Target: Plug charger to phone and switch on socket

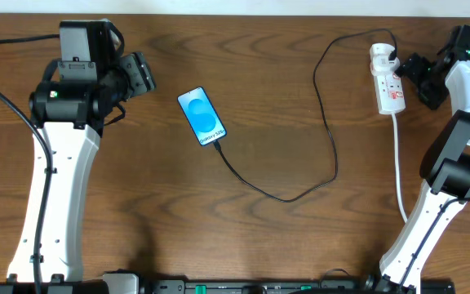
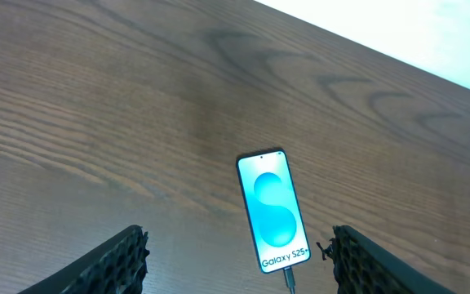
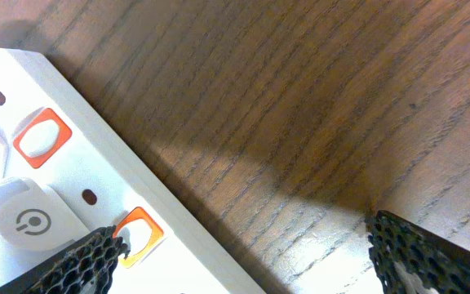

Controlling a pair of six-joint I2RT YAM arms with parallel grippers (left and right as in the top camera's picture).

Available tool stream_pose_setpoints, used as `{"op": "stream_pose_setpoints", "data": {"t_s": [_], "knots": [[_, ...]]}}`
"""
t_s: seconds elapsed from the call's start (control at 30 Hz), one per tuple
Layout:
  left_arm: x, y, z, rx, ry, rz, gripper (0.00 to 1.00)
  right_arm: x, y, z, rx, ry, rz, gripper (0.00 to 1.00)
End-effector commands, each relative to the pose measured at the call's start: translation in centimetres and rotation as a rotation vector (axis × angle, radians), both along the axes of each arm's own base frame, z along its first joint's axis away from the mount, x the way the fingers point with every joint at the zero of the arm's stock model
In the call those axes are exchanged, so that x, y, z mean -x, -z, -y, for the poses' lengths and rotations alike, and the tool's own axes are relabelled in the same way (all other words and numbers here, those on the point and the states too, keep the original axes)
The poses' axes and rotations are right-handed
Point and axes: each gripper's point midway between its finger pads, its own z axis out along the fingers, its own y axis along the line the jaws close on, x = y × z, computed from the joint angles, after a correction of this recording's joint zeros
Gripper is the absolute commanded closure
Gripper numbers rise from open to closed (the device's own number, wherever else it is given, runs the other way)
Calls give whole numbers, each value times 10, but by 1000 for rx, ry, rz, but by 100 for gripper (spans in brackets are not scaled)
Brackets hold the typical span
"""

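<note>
The phone (image 1: 201,117) lies on the table with its blue screen lit; it also shows in the left wrist view (image 2: 272,210). The black charger cable (image 1: 330,131) runs from the phone's lower end, where its connector tip (image 2: 289,279) sits in the port, to a black plug (image 1: 392,56) on the white socket strip (image 1: 387,80). My left gripper (image 1: 141,75) is open and empty, left of the phone. My right gripper (image 1: 413,76) is open, right beside the strip; one fingertip touches an orange-red switch (image 3: 139,235).
The strip's white cord (image 1: 399,167) runs down toward the front edge on the right. A second orange-red switch (image 3: 41,137) sits farther along the strip. The table (image 1: 284,237) is dark wood.
</note>
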Motion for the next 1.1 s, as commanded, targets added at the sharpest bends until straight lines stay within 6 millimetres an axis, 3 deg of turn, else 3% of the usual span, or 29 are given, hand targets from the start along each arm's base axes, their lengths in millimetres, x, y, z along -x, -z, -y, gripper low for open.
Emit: {"op": "stream_pose_setpoints", "data": {"t_s": [0.0,1.07], "knots": [[-2,4,-4,-16,-7,-11,27,-1,6,-16,-26,-28,-12,3],[0,5,-4,-17,-7,-18,27,-2,20,-43,-5,-72,-57,4]]}}
